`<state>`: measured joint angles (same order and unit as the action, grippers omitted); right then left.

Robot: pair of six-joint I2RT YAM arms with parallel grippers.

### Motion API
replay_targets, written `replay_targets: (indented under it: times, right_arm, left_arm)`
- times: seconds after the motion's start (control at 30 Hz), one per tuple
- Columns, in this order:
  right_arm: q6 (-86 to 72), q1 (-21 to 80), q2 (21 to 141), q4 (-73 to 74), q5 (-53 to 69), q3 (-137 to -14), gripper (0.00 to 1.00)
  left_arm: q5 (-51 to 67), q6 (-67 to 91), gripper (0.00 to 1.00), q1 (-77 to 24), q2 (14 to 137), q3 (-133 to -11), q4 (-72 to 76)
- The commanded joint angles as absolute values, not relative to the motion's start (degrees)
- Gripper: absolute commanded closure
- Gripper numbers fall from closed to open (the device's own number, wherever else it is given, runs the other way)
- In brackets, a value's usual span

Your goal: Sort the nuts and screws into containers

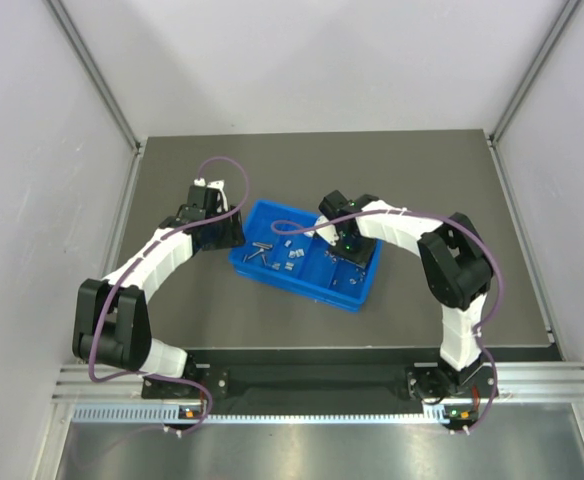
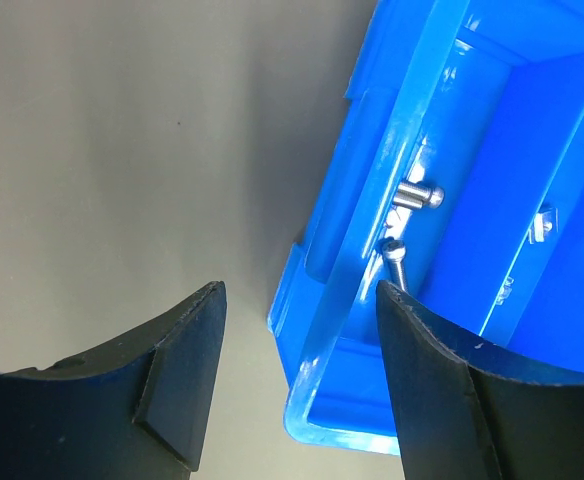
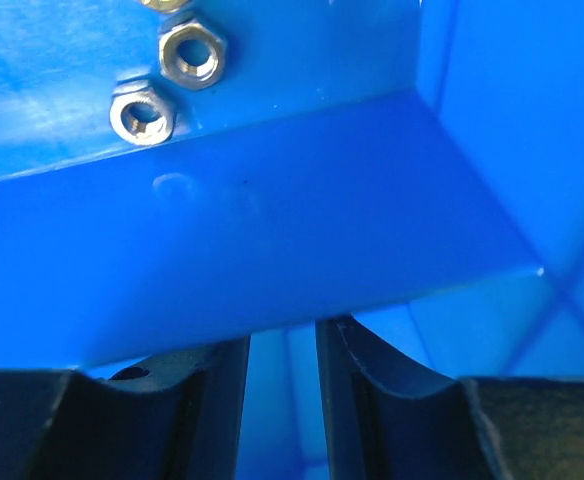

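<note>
The blue tray [image 1: 364, 285] lies mid-table with its containers holding small metal parts. Screws [image 1: 262, 250] and nuts [image 1: 292, 255] lie in its left sections. My left gripper [image 1: 234, 232] is open at the tray's left corner. In the left wrist view the left gripper [image 2: 297, 370] straddles the tray wall [image 2: 372, 200], with two screws [image 2: 417, 195] just inside. My right gripper [image 1: 344, 250] is down inside the tray. In the right wrist view the right gripper's [image 3: 282, 345] fingers stand narrowly apart, their tips hidden behind a divider [image 3: 272, 230]. Two nuts [image 3: 192, 55] lie beyond it.
The dark grey table top [image 1: 422, 180] is ringed by pale enclosure walls and metal posts. A purple cable runs along each arm. Bare table [image 2: 122, 150] lies left of the tray in the left wrist view.
</note>
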<state>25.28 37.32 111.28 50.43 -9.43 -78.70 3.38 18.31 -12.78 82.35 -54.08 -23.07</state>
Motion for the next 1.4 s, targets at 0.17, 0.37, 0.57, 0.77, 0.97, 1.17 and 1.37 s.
replay_targets:
  times: [0.17,0.37,0.57,0.77,0.97,1.17,1.37]
  right_arm:
    - [23.5,37.0,113.7,48.3,-10.8,-78.1,0.69]
    - [23.2,36.9,113.5,45.6,-10.8,-77.3,0.75]
    - [23.9,36.9,112.7,43.2,-7.9,-76.7,0.69]
    - [22.8,36.8,111.7,40.3,-6.0,-75.2,0.68]
    - [22.0,36.3,110.5,37.6,-4.8,-72.0,0.69]
    - [22.1,36.0,110.6,36.9,-4.4,-70.5,0.71]
    - [23.1,36.2,110.8,38.2,-5.1,-70.2,0.9]
  left_arm:
    - [2.4,17.8,0.34,-12.5,80.5,-54.0,-21.4]
    - [2.5,17.9,0.34,-12.5,80.6,-54.0,-21.3]
    - [2.5,17.9,0.34,-12.5,80.6,-54.0,-21.3]
    - [2.5,18.1,0.34,-12.5,80.6,-54.0,-21.2]
    - [2.9,18.1,0.34,-12.5,80.7,-54.0,-21.0]
    - [2.9,18.1,0.34,-12.5,80.7,-53.9,-21.1]
    - [2.8,18.2,0.34,-12.5,80.7,-53.9,-21.0]
